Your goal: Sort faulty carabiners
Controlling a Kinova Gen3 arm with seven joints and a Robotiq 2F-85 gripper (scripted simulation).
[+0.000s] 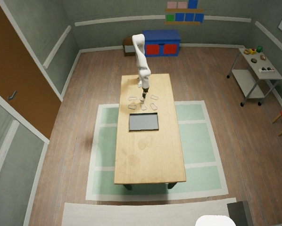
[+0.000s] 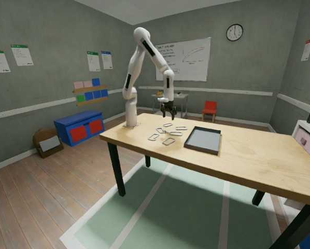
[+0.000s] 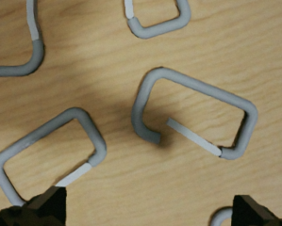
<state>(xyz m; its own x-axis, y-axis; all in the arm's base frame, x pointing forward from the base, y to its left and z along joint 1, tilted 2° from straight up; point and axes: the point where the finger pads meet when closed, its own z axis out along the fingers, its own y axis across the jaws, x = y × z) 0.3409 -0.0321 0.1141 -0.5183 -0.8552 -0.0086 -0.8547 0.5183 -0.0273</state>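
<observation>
Right, the sorting is still to be done: the grey tray (image 1: 144,130) (image 2: 201,150) holds no carabiner, and the whole set lies on the table (image 1: 149,165) (image 2: 256,150) (image 3: 98,56), just beyond the tray's far side in the top view. The hand (image 1: 144,96) (image 2: 168,118) (image 3: 149,210) hangs above them, fingers spread wide with nothing between them. And here's the one to watch: in the wrist view, the open-gated carabiner (image 3: 202,87) lies flat near the middle, its pale gate (image 3: 193,137) angled inward, free end apart from the hooked nose. No finger touches that gate, so it looks like a strong candidate for the tray. To its left, the neighbouring carabiner (image 3: 34,134) is partly hidden behind a fingertip; the visible end of its gate joins the frame, but I can't tell whether the other end closes. The others run off the edge, and a shut gate alone wouldn't prove a good spring anyway. So what's left, I'd judge, is pushing any untested gates, then lifting each sticking carabiner into the tray. The next grasp probably wants the solid frame, clear of that loose gate.
</observation>
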